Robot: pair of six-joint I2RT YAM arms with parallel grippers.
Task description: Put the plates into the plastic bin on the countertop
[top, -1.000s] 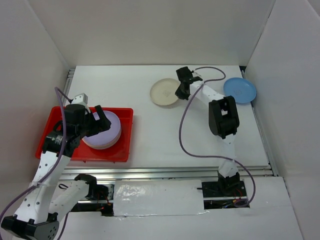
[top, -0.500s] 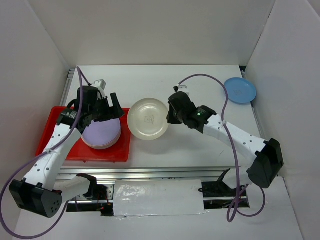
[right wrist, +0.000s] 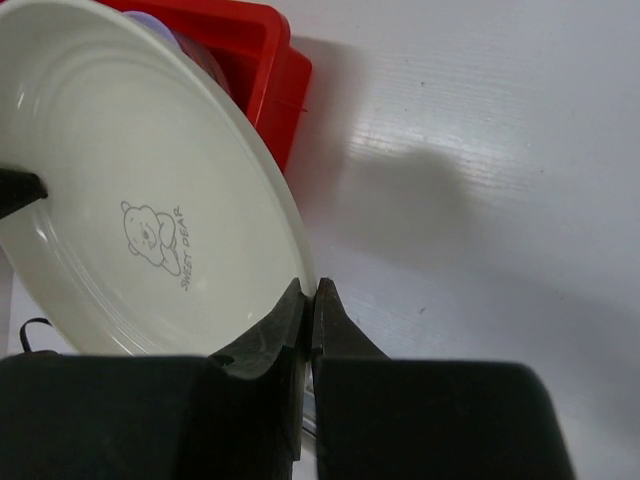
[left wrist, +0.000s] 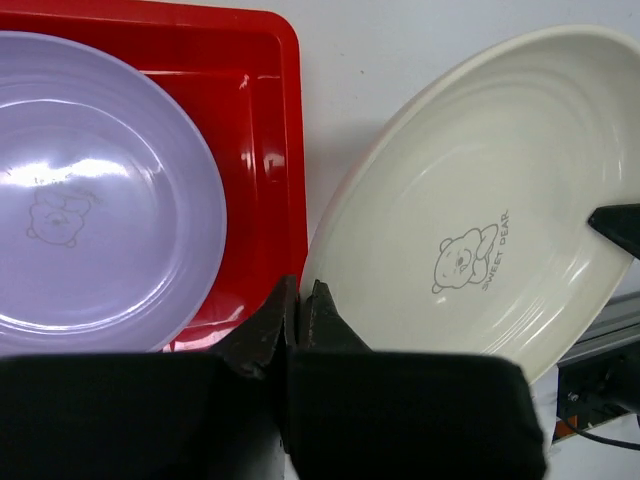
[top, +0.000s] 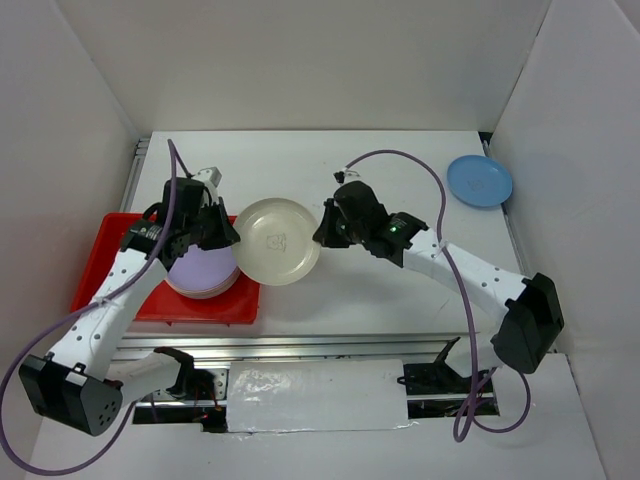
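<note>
A cream plate (top: 277, 240) with a bear emblem hangs tilted just right of the red plastic bin (top: 105, 262), overlapping its right edge. My left gripper (top: 228, 232) is shut on the plate's left rim, and my right gripper (top: 322, 233) is shut on its right rim. In the left wrist view the jaws (left wrist: 300, 298) pinch the cream plate (left wrist: 480, 230) beside the bin (left wrist: 262, 130). The right wrist view shows its gripper (right wrist: 310, 295) clamped on the cream plate (right wrist: 140, 200). A stack topped by a purple plate (top: 200, 270) lies in the bin. A blue plate (top: 480, 180) lies on the countertop (top: 300, 160) at the far right.
White walls close in the countertop on three sides. A silver rail (top: 330, 345) runs along the near edge. The right arm's purple cable (top: 440, 215) arcs over the middle of the table. The purple plate (left wrist: 90, 190) fills much of the bin's right half.
The right gripper has carried the cream plate left from the far middle to the bin's right edge. The left gripper moved right from over the bin and shut on the plate's left rim.
</note>
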